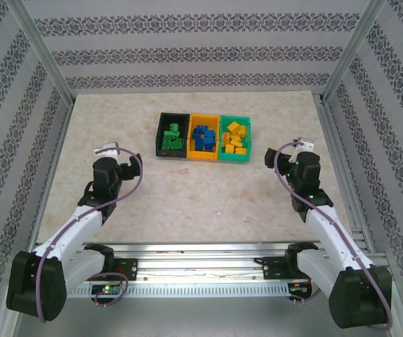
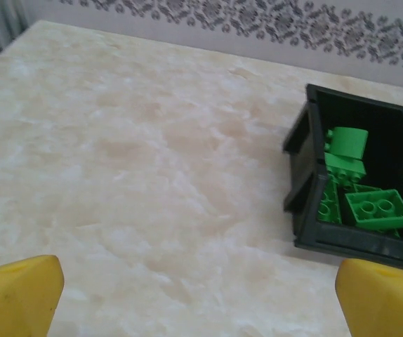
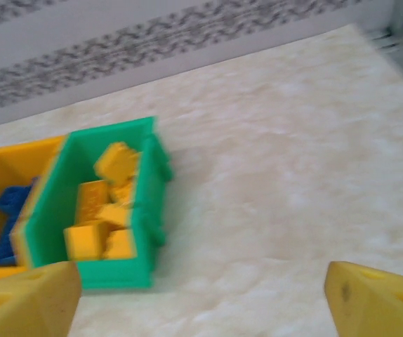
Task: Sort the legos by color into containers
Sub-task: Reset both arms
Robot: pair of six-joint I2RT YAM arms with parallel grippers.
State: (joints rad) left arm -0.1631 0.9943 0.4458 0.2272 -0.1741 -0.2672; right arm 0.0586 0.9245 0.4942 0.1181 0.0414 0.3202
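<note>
Three joined bins sit in a row at the far centre of the tabletop [image 1: 208, 203].
- Black bin [image 1: 161, 137], leftmost: holds the green legos [image 1: 173, 139].
- Orange bin [image 1: 203, 157], middle: holds the blue legos [image 1: 203, 137].
- Green bin [image 1: 235, 159], rightmost: holds the yellow legos [image 1: 234, 137].

No loose bricks seen on the marbled surface around the bins.

Left gripper [image 2: 201, 295]: jaws spread wide, nothing between the yellow fingers [image 2: 19, 291]. It hangs above bare tabletop, near and left of the black bin, apart from it.

Right gripper [image 3: 201, 298]: jaws likewise wide apart and empty. It sits over bare tabletop, near and right of the green bin, not touching it. The right wrist view is somewhat blurred.
</note>
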